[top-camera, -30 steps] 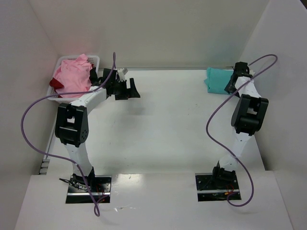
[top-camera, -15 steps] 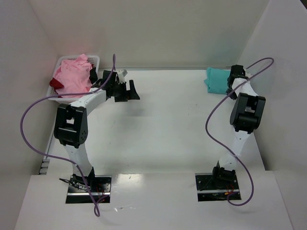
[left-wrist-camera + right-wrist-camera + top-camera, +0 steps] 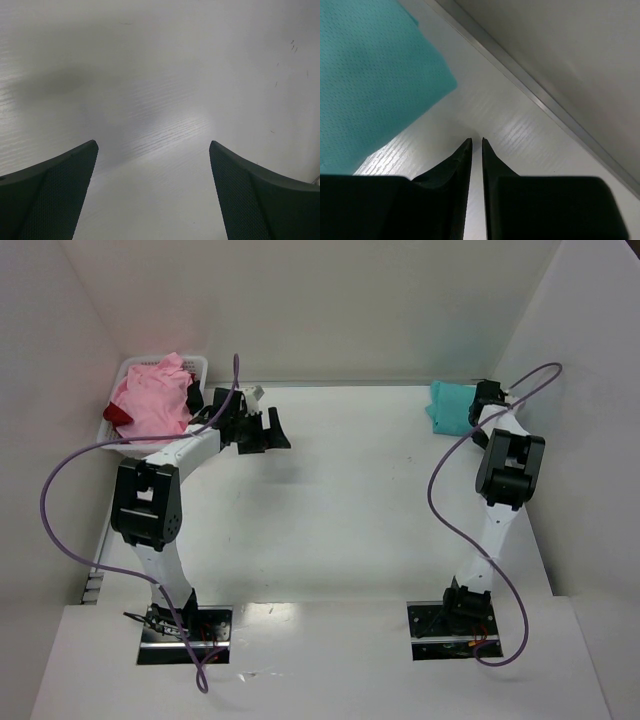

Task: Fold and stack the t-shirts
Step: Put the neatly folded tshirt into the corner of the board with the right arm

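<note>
A folded teal t-shirt lies at the back right of the table; the right wrist view shows its cloth at upper left. My right gripper is down just right of it on bare table. Its jaws are shut to a thin slit with nothing between them. A crumpled pink t-shirt fills the white basket at the back left, and a dark red t-shirt peeks out beneath it. My left gripper hangs wide open right of the basket, above bare table.
White walls close in the table at the back and on both sides. A metal strip runs along the foot of the wall just past the right gripper. Purple cables loop off both arms.
My right gripper has closed from open to nearly touching fingers and has come down and shifted a little toward the front beside the teal shirt. The left arm has barely moved.
</note>
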Available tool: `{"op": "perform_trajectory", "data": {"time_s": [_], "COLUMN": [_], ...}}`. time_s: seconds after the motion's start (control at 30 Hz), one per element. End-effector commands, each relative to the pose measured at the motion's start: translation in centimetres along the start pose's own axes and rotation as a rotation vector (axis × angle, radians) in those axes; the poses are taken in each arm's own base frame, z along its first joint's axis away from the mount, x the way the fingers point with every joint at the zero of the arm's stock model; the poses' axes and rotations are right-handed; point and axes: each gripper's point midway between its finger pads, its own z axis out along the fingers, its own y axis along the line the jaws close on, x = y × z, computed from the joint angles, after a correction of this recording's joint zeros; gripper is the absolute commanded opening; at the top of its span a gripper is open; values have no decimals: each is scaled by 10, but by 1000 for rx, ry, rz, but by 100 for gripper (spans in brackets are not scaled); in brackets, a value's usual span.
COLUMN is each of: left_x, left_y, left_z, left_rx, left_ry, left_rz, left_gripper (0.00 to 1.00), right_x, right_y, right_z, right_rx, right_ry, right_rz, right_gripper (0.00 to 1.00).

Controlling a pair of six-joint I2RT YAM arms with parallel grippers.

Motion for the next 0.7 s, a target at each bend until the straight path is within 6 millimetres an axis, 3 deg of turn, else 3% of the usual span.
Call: {"op": "perform_trajectory", "data": {"time_s": [0.0,0.17,0.5,0.67], "left_x": [-15,-20,-14,-14], "left_y": [-10,-13,-14,-15], "left_z": [-14,-17,-24,-27], "left_rx": [23,24,23,22], "left_ry": [-43,-46,-45,-44], "left_rz": [35,46,45,53], "left_gripper": [100,100,100,100], "right_x": [-18,-25,-68,-68], "right_y": [0,3,9,21], "right_z": [4,5,-13,-6], "right_rx": [29,19,-24,-58], "right_ry": [-55,-81,-167,-162], "right_rz": [20,27,59,49], "right_gripper": [19,20,25,28]}}
